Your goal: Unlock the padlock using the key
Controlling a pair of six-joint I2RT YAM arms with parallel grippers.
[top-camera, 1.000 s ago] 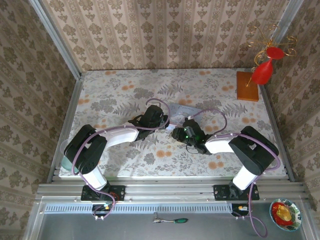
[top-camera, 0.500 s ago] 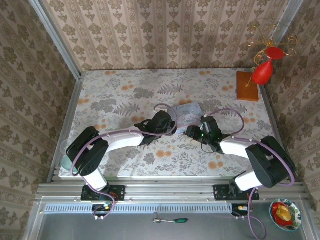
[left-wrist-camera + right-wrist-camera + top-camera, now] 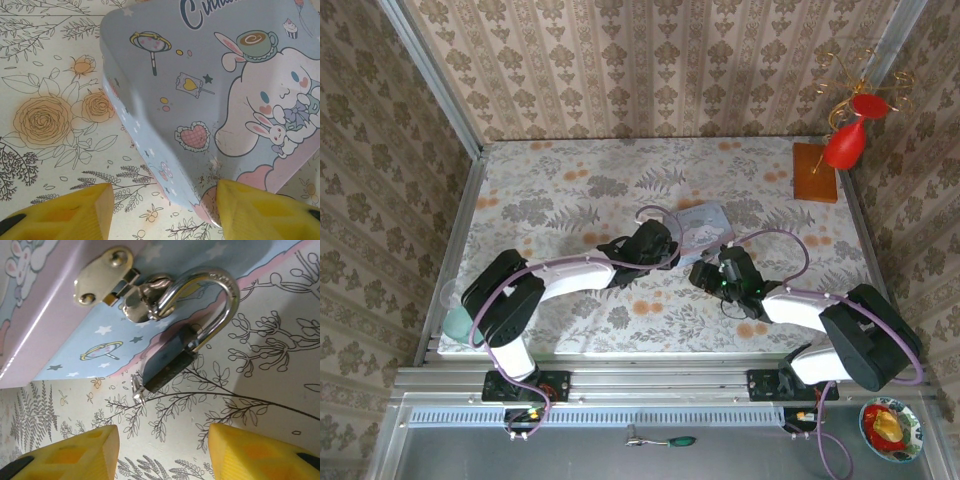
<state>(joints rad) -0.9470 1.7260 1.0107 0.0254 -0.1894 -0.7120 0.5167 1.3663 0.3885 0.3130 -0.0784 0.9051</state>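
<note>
Padlock (image 3: pixel 167 367) hangs by its loop from the hasp (image 3: pixel 105 277) of the tin (image 3: pixel 60 335), body on the table (image 3: pixel 265 390) against the tin's wall, key (image 3: pixel 137 390) (apparently; it is small) at its lower end. Right fingers (image 3: pixel 85 452) stand apart and empty just short of it: close squarely on the key and turn, since wall and table crowd the approach. Left fingers (image 3: pixel 75 212) straddle the tin's corner, parted, contact uncertain.

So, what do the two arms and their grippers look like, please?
The left arm and right arm match: white tubular links, bulky black joints, thin purple cables looping alongside. The left gripper and right gripper each have two blunt yellow fingers.
</note>
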